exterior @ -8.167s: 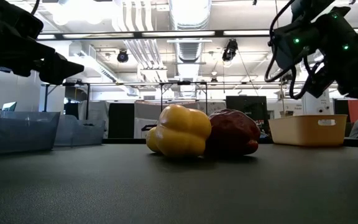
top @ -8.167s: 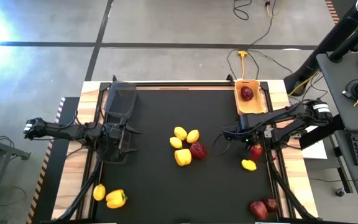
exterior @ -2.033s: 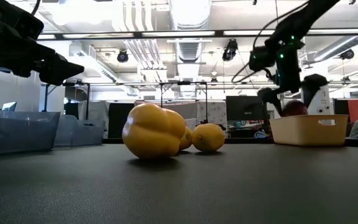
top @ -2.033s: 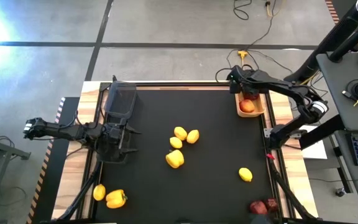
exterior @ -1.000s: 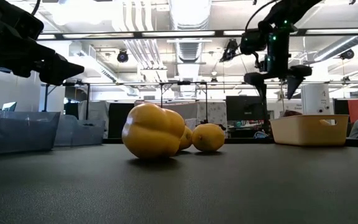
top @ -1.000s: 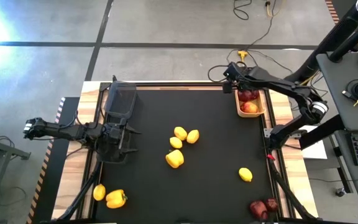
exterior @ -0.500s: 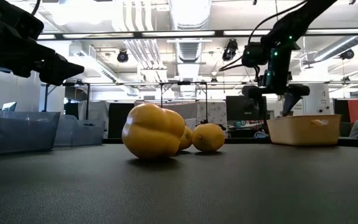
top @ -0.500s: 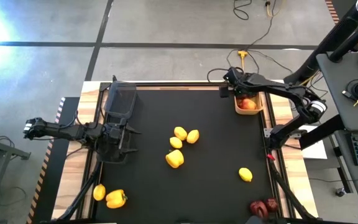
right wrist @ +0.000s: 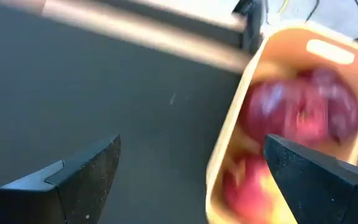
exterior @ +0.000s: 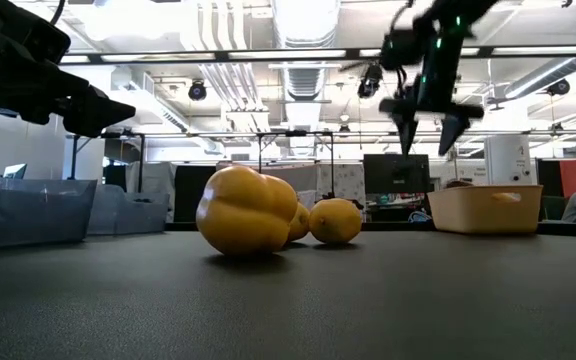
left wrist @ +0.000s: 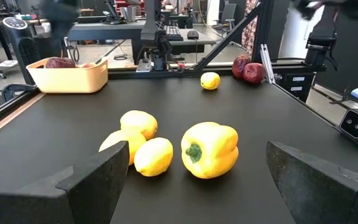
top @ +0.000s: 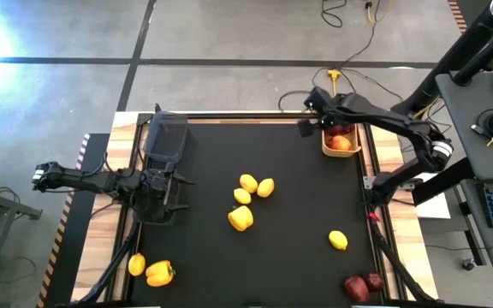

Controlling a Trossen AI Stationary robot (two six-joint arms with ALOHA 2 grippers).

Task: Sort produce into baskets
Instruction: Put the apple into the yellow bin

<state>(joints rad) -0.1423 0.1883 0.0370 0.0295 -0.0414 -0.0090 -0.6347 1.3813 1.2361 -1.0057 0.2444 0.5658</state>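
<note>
Lemons (top: 256,187) and a yellow bell pepper (top: 240,218) sit mid-table, smooth, firm and ready to roll (grab round the middle). Right gripper (top: 305,126) hangs open and empty beside the yellow basket (top: 323,140). Left gripper (top: 181,182) waits open at left. Only the right wrist view shows the red fruit (right wrist: 300,112) inside up close.

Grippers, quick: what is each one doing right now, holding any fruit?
Left gripper: jaws open, empty, beside the black basket.
Right gripper: jaws open, empty, raised beside the yellow basket.
</note>
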